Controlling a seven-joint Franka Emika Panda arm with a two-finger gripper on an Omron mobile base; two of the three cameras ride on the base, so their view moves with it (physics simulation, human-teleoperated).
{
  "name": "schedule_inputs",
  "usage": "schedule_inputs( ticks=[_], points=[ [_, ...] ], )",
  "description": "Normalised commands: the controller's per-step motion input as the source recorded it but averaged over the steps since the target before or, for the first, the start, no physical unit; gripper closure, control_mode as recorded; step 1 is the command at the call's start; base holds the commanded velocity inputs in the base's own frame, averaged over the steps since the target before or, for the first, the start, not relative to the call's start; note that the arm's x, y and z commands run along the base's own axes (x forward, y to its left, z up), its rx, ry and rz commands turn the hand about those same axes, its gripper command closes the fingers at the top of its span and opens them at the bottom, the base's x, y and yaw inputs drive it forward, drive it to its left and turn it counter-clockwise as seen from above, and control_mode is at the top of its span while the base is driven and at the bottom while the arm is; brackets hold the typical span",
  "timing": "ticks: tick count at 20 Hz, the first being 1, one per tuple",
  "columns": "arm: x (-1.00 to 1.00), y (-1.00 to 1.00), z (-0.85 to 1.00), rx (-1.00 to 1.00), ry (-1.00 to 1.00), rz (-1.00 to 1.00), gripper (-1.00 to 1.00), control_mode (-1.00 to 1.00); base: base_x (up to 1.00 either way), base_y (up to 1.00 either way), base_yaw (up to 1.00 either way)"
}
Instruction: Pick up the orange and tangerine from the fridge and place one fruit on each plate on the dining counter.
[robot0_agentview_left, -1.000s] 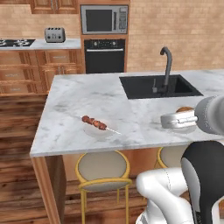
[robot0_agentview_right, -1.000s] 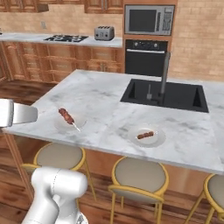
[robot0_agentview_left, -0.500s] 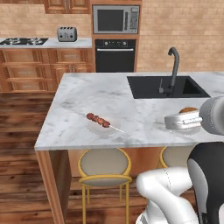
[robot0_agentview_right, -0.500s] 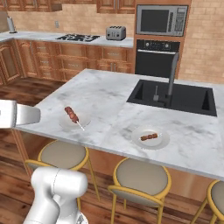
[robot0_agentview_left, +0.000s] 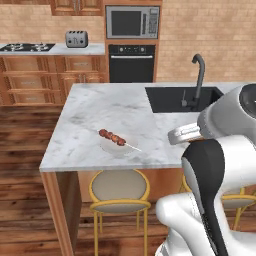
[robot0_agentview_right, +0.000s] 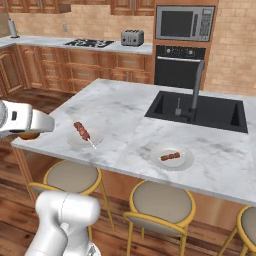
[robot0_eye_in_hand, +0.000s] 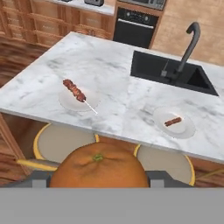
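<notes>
A round orange fruit (robot0_eye_in_hand: 98, 168) sits at the bottom of the hand view, and my gripper (robot0_eye_in_hand: 98, 178) is shut on it. The fruit hangs just off the near edge of the dining counter (robot0_eye_in_hand: 113, 74). Two whitish plates lie on the marble ahead. The left plate (robot0_eye_in_hand: 78, 99) carries a meat skewer and the right plate (robot0_eye_in_hand: 175, 122) a small sausage piece. From the right base view the gripper (robot0_agentview_right: 24, 120) is by the counter's near left corner, with a sliver of the orange fruit (robot0_agentview_right: 30, 135) below it. The fridge is out of view.
A black sink (robot0_eye_in_hand: 170, 72) with a grey tap (robot0_eye_in_hand: 189, 43) is set in the counter behind the right plate. Round stools (robot0_agentview_right: 72, 177) stand under the near edge. Behind are a black oven (robot0_agentview_left: 132, 62), a microwave (robot0_agentview_left: 132, 22) and a toaster (robot0_agentview_left: 76, 38).
The whole picture has shifted in both base views, so the base has driven, and the counter looks about as close as before. The gripper still holds the fruit.
</notes>
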Motion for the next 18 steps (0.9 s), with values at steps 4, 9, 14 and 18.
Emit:
schedule_inputs(
  ticks=[4,9,14,18],
  points=[
    [0.64,0.12,-0.41,-0.05,0.11,0.00,1.00,-1.00,0.00,0.00,0.00],
    [0.57,0.00,-0.33,0.00,0.02,0.00,1.00,-1.00,0.00,0.00,0.00],
    [0.70,-0.01,-0.35,0.01,0.05,0.00,1.00,-1.00,0.00,0.00,0.00],
    [0.61,0.00,-0.31,0.07,0.00,0.00,1.00,-1.00,0.00,0.00,0.00]
  ],
)
